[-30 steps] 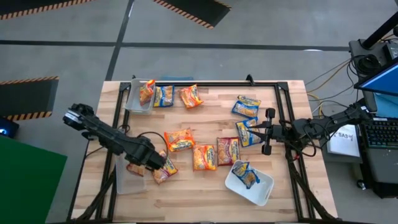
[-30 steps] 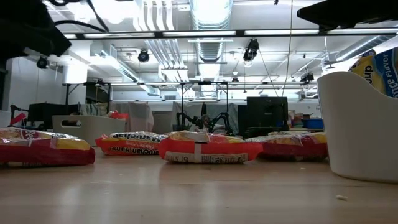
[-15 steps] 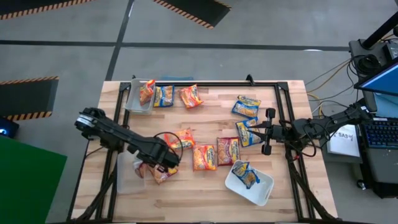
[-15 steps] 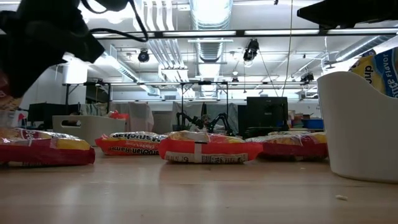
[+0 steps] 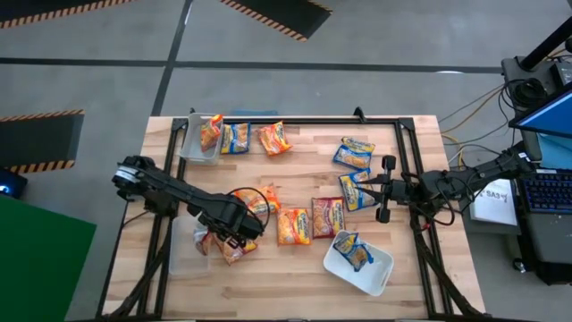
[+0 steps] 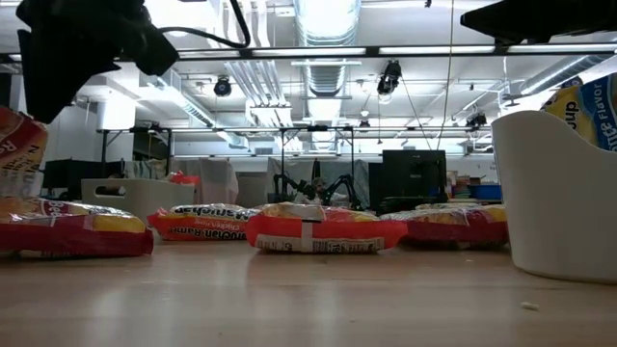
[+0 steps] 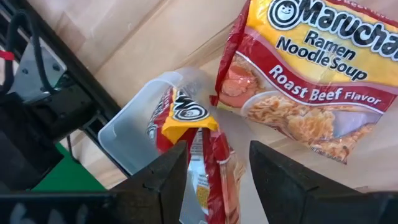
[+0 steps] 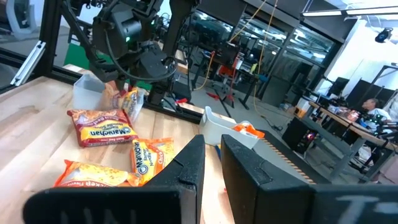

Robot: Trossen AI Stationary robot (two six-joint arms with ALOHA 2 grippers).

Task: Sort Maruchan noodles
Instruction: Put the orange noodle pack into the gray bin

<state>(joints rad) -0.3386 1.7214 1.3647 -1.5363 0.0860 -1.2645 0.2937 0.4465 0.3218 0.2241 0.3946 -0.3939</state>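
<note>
While my left gripper (image 7: 217,154) hangs over the clear tub (image 7: 127,134) at the near left corner of the table (image 5: 304,286), its fingers stand apart. A red Maruchan packet (image 7: 198,140) sits on edge between them, half in the tub. As far as I can see I am not pinching it.

That is my worry: the packet is upright and leaning near the rim rather than lying flat. If I lift away and the crinkly wrapper catches a finger, I think it comes out with me. It could also tip over the wall onto the Roast Beef packet (image 7: 311,74) lying just beside the tub. The tub looks light, so a nudge from me might shove it.

Across the near edge, the white tub (image 5: 380,268) holds one blue packet (image 5: 350,249). My right gripper (image 5: 386,190) waits shut and empty at the right side, beside the loose blue packets (image 5: 356,154). At the far left corner, a second white tub (image 5: 193,148) holds an orange packet (image 5: 211,132).
</note>
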